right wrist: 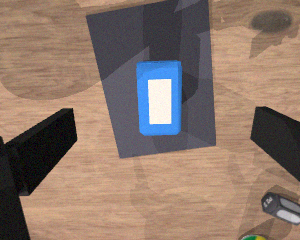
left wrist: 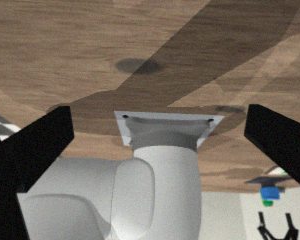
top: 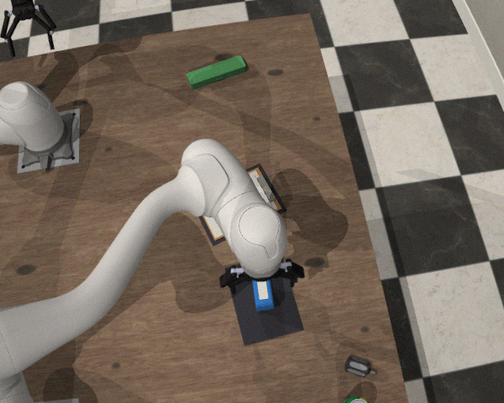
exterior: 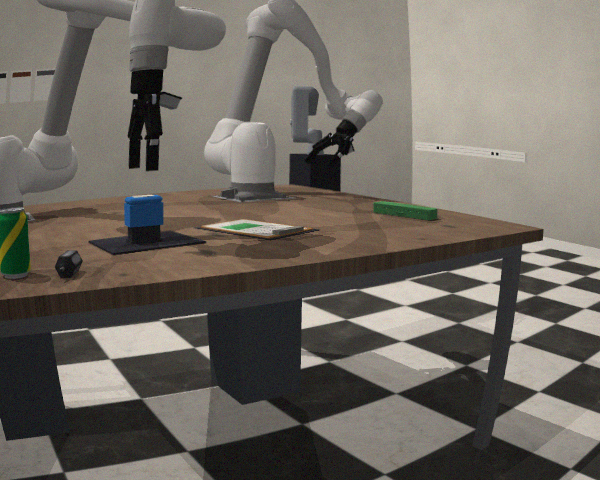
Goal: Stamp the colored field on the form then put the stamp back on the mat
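Reaching for the stamp [top: 263, 299] [exterior: 143, 211] [left wrist: 270, 193] [right wrist: 160, 100], upright on the mat [top: 271, 329] [exterior: 181, 241] [right wrist: 125, 135]; right gripper [top: 262, 277] [exterior: 144, 168] [right wrist: 164, 130] above it, fingers spread, empty; next move presumably calls for centring over the stamp, then descent.

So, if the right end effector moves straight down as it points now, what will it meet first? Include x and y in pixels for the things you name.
Probably the blue stamp [top: 264, 303] [exterior: 143, 212] [left wrist: 270, 194] [right wrist: 160, 129], between the open fingers of the right end effector [top: 262, 285] [exterior: 143, 167] [left wrist: 273, 212] [right wrist: 163, 123]; exact alignment is unclear.
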`<act>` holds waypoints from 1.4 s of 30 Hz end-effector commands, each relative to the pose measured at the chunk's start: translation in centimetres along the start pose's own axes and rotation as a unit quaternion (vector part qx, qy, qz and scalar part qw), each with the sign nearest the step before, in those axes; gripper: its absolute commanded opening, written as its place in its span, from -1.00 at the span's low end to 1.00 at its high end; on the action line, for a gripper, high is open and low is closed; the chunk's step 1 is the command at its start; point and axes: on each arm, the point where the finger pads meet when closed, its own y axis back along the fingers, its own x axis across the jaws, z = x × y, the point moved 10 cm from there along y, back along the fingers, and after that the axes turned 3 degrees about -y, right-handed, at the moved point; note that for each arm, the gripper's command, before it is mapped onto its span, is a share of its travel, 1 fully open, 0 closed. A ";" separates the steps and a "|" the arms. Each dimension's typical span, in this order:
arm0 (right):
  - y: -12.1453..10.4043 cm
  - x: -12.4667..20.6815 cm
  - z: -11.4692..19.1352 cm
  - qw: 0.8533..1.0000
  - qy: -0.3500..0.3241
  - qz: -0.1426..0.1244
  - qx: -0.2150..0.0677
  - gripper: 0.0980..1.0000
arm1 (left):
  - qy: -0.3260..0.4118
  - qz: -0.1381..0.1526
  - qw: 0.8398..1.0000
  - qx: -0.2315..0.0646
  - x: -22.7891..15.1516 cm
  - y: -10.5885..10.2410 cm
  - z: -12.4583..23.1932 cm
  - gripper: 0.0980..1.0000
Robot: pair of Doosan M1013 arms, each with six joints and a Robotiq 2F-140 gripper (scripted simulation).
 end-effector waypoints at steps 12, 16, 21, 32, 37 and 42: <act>-0.3 -0.1 -0.3 1.000 0.012 0.000 -0.001 1.00 | -0.002 0.004 1.000 0.001 0.1 0.4 -0.1 1.00; -0.4 -0.1 -0.3 1.000 0.013 0.000 -0.001 1.00 | -0.002 0.004 1.000 0.001 0.1 0.4 -0.1 1.00; -0.4 -0.1 -0.3 1.000 0.013 0.000 -0.001 1.00 | -0.002 0.004 1.000 0.001 0.1 0.4 -0.1 1.00; -0.4 -0.1 -0.3 1.000 0.014 0.000 -0.001 1.00 | -0.002 0.004 1.000 0.001 0.1 0.4 -0.1 1.00; -0.4 -0.1 -0.3 1.000 0.014 0.000 -0.001 1.00 | -0.002 0.004 1.000 0.001 0.1 0.4 -0.1 1.00; -0.3 -0.1 -0.3 1.000 0.014 0.000 -0.001 1.00 | -0.002 0.004 1.000 0.001 0.1 0.4 -0.1 1.00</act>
